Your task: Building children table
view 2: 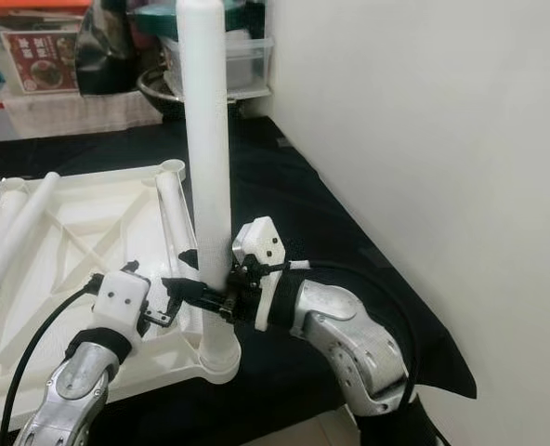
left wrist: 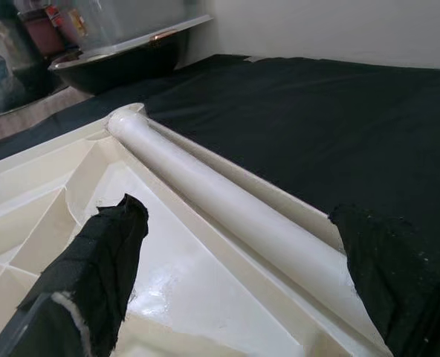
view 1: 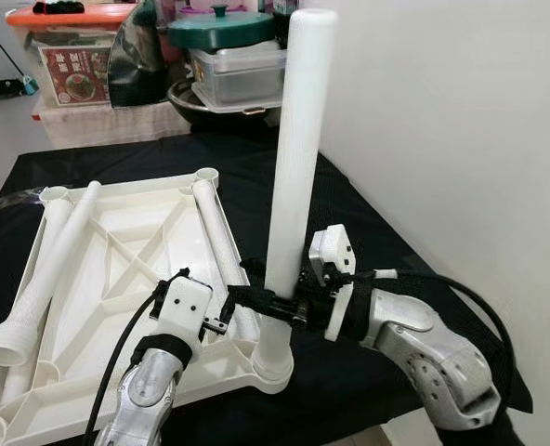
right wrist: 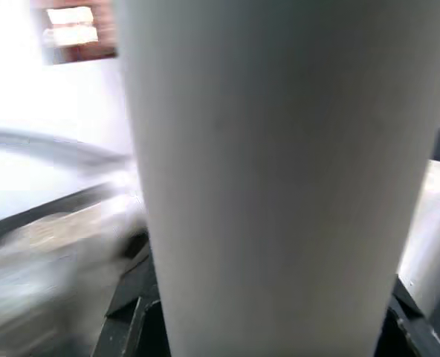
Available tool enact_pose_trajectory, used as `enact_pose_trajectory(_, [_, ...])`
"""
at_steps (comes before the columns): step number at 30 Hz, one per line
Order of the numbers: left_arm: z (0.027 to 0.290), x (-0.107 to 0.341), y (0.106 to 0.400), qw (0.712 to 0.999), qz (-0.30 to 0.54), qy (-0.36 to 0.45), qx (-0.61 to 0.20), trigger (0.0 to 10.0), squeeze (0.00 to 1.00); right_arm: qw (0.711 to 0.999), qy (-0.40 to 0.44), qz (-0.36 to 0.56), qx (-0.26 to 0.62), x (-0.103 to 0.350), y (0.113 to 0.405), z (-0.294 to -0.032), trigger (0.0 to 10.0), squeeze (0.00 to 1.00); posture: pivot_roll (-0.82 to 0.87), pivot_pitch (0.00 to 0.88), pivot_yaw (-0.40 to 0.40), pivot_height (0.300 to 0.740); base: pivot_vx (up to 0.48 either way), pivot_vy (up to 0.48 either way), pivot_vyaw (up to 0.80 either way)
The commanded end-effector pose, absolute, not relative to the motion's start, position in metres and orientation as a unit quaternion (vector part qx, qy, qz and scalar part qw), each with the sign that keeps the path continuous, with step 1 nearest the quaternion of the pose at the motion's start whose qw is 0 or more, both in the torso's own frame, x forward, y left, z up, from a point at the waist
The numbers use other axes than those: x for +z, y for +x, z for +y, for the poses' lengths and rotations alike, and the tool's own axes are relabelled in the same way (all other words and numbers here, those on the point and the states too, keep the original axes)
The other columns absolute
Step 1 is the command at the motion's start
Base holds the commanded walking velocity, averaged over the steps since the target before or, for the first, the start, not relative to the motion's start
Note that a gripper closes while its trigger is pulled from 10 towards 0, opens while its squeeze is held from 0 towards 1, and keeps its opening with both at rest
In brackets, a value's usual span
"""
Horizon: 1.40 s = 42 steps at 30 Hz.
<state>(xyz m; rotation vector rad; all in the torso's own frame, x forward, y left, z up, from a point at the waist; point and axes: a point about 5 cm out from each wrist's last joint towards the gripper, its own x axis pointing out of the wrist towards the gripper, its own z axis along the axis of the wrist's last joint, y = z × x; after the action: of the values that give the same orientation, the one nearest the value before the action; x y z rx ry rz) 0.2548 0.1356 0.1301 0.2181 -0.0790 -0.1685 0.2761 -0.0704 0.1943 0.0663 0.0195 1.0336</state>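
Scene: an upturned white plastic tabletop [view 1: 117, 269] lies on a black cloth [view 1: 368, 232] beside a white wall [view 1: 461, 121], with storage boxes [view 1: 71, 60] and a lidded pot [view 1: 221, 28] behind.

Upright leg: a long white tube [view 1: 294, 177] stands vertical, its foot in the tabletop's near right corner socket [view 1: 273, 364] — its long axis runs straight up from the socket.

Right gripper [view 1: 277, 305]: black fingers closed around the upright leg low down, just above the socket; the arm reaches in from the right.

Left gripper [view 1: 221, 321]: fingers spread apart and holding nothing, just left of the upright leg and above the tabletop's near edge; its wrist camera looks along a leg lying inside the tabletop.

Loose legs: one tube [view 1: 221, 251] lies along the right rim, reaching towards the far corner socket [view 1: 205, 174]; two more [view 1: 43, 279] lie along the left side.

Key relation: the lying right-rim leg is nearest the left gripper, running away from it lengthwise.

Judgement: one leg looks seated or nearly so — pressing straight down along its axis would finish it; three remain.
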Motion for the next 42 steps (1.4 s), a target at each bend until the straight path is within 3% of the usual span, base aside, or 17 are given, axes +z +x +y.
enact_pose_trajectory(1, [0.134, 0.128, 0.254, 0.989, -0.035, 0.112, -0.088, 10.0, 0.0, 0.955, 0.021, 0.11, 0.275, 0.155, 0.31, -0.099, 0.0, 0.0, 0.09, 0.0, -0.053, 0.74, 0.0, 0.0, 0.0])
enact_pose_trajectory(6, [0.134, 0.128, 0.254, 0.989, -0.035, 0.112, -0.089, 10.0, 0.0, 0.987, 0.021, 0.144, 0.065, 0.139, 0.322, -0.13, 0.0, 0.0, 0.1, 0.0, -0.054, 0.74, 0.0, 0.0, 0.0])
enact_pose_trajectory(11, [0.134, 0.128, 0.254, 0.989, -0.035, 0.112, -0.088, 10.0, 0.0, 0.988, 0.027, 0.144, 0.04, 0.139, 0.317, -0.131, 0.0, 0.0, 0.1, 0.0, -0.054, 0.74, 0.0, 0.0, 0.0])
enact_pose_trajectory(12, [0.134, 0.127, 0.254, 0.989, -0.035, 0.112, -0.088, 10.0, 0.0, 0.987, 0.027, 0.13, 0.089, 0.144, 0.313, -0.118, 10.0, 0.0, 0.09, 0.0, -0.052, 0.74, 0.0, 0.0, 0.0])
enact_pose_trajectory(13, [0.134, 0.127, 0.254, 0.989, -0.034, 0.111, -0.089, 10.0, 0.0, 0.984, 0.042, 0.103, 0.14, 0.153, 0.308, -0.105, 10.0, 0.0, 0.09, 0.0, -0.047, 0.74, 0.0, 0.0, 0.0])
enact_pose_trajectory(14, [0.134, 0.127, 0.254, 0.989, -0.034, 0.111, -0.09, 10.0, 0.0, 0.979, 0.06, 0.08, 0.179, 0.161, 0.305, -0.097, 10.0, 0.8, 0.09, 0.0, -0.047, 0.74, 0.0, 0.0, 0.0])
enact_pose_trajectory(16, [0.133, 0.127, 0.254, 0.989, -0.034, 0.111, -0.091, 10.0, 0.0, 0.975, 0.072, 0.065, 0.201, 0.166, 0.303, -0.093, 10.0, 0.8, 0.09, 0.0, -0.047, 0.74, 0.0, 0.0, 0.0])
enact_pose_trajectory(17, [0.133, 0.127, 0.254, 0.989, -0.034, 0.11, -0.092, 10.0, 0.0, 0.969, 0.081, 0.056, 0.225, 0.17, 0.303, -0.091, 10.0, 1.0, 0.08, 0.0, -0.046, 0.74, 0.0, 0.0, 0.0])
enact_pose_trajectory(18, [0.133, 0.127, 0.254, 0.989, -0.034, 0.11, -0.092, 10.0, 0.0, 0.969, 0.081, 0.056, 0.225, 0.17, 0.303, -0.091, 10.0, 1.0, 0.08, 0.0, -0.046, 0.74, 0.0, 0.0, 0.0])
enact_pose_trajectory(19, [0.133, 0.127, 0.254, 0.989, -0.034, 0.11, -0.092, 10.0, 0.0, 0.965, 0.081, 0.053, 0.243, 0.173, 0.305, -0.089, 10.0, 0.0, 0.09, 0.0, -0.049, 0.74, 0.0, 0.0, 0.0])
enact_pose_trajectory(22, [0.133, 0.127, 0.254, 0.989, -0.034, 0.11, -0.091, 10.0, 0.0, 0.949, 0.084, 0.037, 0.3, 0.182, 0.303, -0.086, 10.0, 0.0, 0.09, 0.0, -0.049, 0.74, 0.0, 0.0, 0.0])
enact_pose_trajectory(29, [0.134, 0.127, 0.255, 0.989, -0.035, 0.11, -0.089, 10.0, 0.0, 0.846, 0.051, 0.001, 0.53, 0.198, 0.268, -0.077, 10.0, 0.0, 0.09, 0.0, -0.054, 0.74, 0.0, 0.0, 0.0])
enact_pose_trajectory(30, [0.134, 0.127, 0.255, 0.989, -0.035, 0.112, -0.089, 10.0, 0.0, 0.83, 0.035, 0.009, 0.557, 0.192, 0.261, -0.073, 8.0, 0.0, 0.09, 0.0, -0.054, 0.74, 0.0, 0.0, 0.0])
enact_pose_trajectory(32, [0.134, 0.127, 0.255, 0.989, -0.035, 0.112, -0.089, 10.0, 0.0, 0.83, 0.035, 0.009, 0.557, 0.192, 0.261, -0.073, 8.0, 0.0, 0.09, 0.0, -0.054, 0.74, 0.0, 0.0, 0.0])
enact_pose_trajectory(33, [0.134, 0.127, 0.254, 0.989, -0.035, 0.112, -0.088, 10.0, 0.0, 0.829, 0.037, 0.014, 0.559, 0.189, 0.26, -0.071, 2.4, 0.0, 0.1, 0.0, -0.058, 0.74, 0.0, 0.0, 0.0])
enact_pose_trajectory(34, [0.135, 0.127, 0.254, 0.989, -0.035, 0.112, -0.088, 10.0, 0.0, 0.83, 0.046, 0.019, 0.555, 0.186, 0.259, -0.069, 0.0, 0.0, 0.1, 0.0, -0.059, 0.74, 0.0, 0.0, 0.0])
enact_pose_trajectory(42, [0.135, 0.127, 0.254, 0.989, -0.035, 0.113, -0.087, 10.0, 0.0, 0.914, 0.073, 0.046, 0.397, 0.169, 0.289, -0.077, 0.0, 0.0, 0.09, 0.0, -0.049, 0.74, 0.0, 0.0, 0.0])
